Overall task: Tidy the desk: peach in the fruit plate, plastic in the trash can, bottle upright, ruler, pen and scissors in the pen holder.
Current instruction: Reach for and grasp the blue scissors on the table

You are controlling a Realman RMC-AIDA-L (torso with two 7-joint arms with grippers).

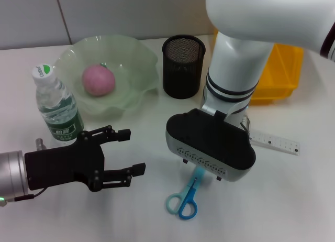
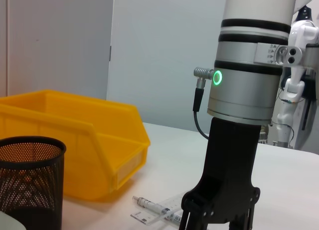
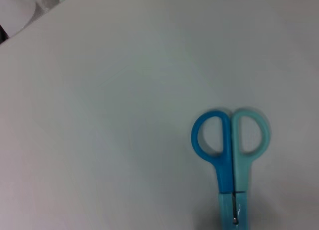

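A pink peach (image 1: 98,79) lies in the pale green fruit plate (image 1: 141,69). The bottle (image 1: 56,107) stands upright to the left of the plate. Blue scissors (image 1: 183,201) (image 3: 232,150) lie flat near the front, handles toward me, blades under my right arm's wrist (image 1: 209,147), which hangs just above them. A clear ruler (image 1: 275,142) (image 2: 144,216) lies to the right with a pen (image 2: 154,207) resting on it. The black mesh pen holder (image 1: 183,66) (image 2: 27,180) stands behind. My left gripper (image 1: 133,151) is open with nothing in it, in front of the bottle. Some plastic is in view.
A yellow bin (image 1: 280,74) (image 2: 89,140) sits at the back right, beside the pen holder. My right arm's black gripper body (image 2: 222,190) shows in the left wrist view, just in front of the ruler. Bare white table lies between the left gripper and the scissors.
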